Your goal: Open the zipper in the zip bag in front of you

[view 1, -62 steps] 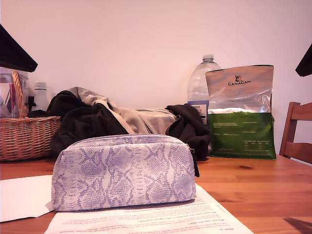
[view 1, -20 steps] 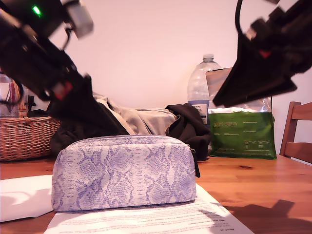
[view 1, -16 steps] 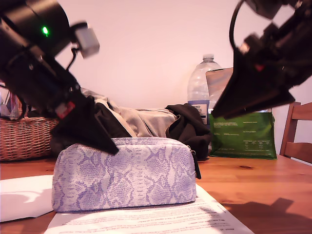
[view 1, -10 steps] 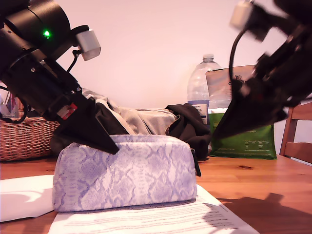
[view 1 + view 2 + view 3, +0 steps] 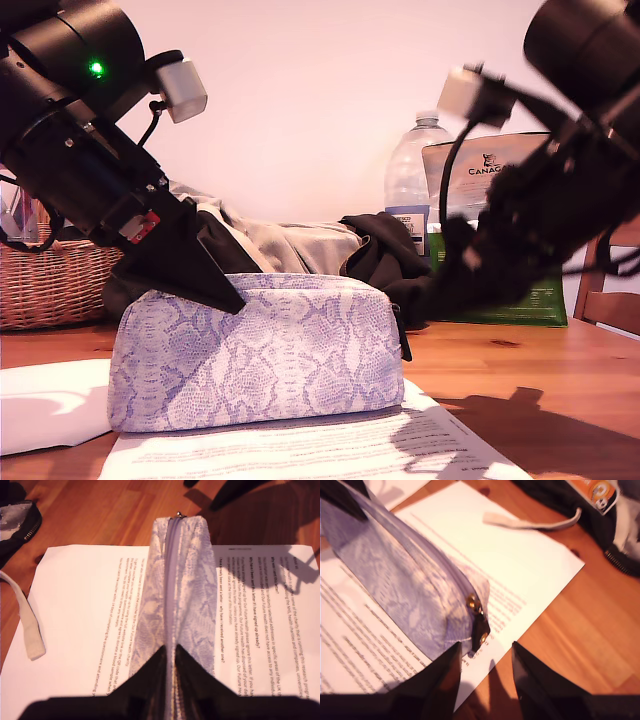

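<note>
The zip bag (image 5: pixel 255 350) lies lengthwise across printed paper (image 5: pixel 85 625) on the surface. My first gripper (image 5: pixel 170 652) pinches its ridge at one end; my second gripper (image 5: pixel 482 655), fingers spread, sits just short of the black pull tab (image 5: pixel 480 628) at the opposite end, zipper (image 5: pixel 171 580) running between them.

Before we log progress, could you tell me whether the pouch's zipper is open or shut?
Shut: the zipper runs closed along the pouch, with its black pull at the end.
</note>
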